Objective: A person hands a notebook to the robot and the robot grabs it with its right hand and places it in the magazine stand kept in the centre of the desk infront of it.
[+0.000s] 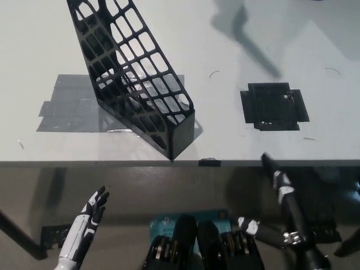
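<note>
Nearest me, my black right hand (284, 194) hangs low with fingers spread, holding nothing; white left hand (93, 209) likewise; magazine stand (138, 84), top cut off, sits beyond both on desk (225, 50); no readable writing

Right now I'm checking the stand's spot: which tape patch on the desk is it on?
The grey tape patch on the left. The stand sits on it, while the black patch on the right lies bare.
</note>
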You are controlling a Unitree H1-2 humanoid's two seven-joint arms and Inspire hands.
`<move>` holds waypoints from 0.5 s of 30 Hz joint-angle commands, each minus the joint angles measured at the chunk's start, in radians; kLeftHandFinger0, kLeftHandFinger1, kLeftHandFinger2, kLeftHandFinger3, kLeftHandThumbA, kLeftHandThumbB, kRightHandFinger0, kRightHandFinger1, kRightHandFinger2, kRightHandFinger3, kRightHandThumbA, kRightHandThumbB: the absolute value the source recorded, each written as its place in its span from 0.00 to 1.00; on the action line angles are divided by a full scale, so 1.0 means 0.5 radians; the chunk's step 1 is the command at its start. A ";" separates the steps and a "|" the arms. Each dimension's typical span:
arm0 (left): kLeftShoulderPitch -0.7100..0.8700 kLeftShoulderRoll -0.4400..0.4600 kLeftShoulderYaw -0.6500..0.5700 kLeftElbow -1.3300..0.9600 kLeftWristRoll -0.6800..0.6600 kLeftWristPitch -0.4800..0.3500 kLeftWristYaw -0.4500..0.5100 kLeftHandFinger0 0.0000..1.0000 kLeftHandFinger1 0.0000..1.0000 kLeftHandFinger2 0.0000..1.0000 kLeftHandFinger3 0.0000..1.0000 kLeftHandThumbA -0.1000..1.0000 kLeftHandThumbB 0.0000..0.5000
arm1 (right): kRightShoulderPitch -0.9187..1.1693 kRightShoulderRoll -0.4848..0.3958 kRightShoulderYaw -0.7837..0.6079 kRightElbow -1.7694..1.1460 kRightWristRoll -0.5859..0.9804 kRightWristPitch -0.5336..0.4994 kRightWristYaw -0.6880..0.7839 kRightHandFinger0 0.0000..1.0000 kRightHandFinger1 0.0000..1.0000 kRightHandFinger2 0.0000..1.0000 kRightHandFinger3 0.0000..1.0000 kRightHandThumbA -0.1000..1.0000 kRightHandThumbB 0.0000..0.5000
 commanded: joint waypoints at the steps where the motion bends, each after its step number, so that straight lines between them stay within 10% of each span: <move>1: -0.033 0.027 -0.006 -0.008 0.002 -0.121 -0.029 1.00 1.00 1.00 1.00 1.00 1.00 | -0.085 0.037 -0.085 -0.318 0.117 -0.031 -0.034 1.00 1.00 1.00 1.00 1.00 0.50; 15: -0.031 0.029 0.012 -0.001 0.007 -0.146 -0.026 1.00 1.00 1.00 1.00 1.00 1.00 | -0.476 0.018 -0.362 -0.371 0.179 0.201 -0.077 1.00 1.00 1.00 1.00 1.00 0.53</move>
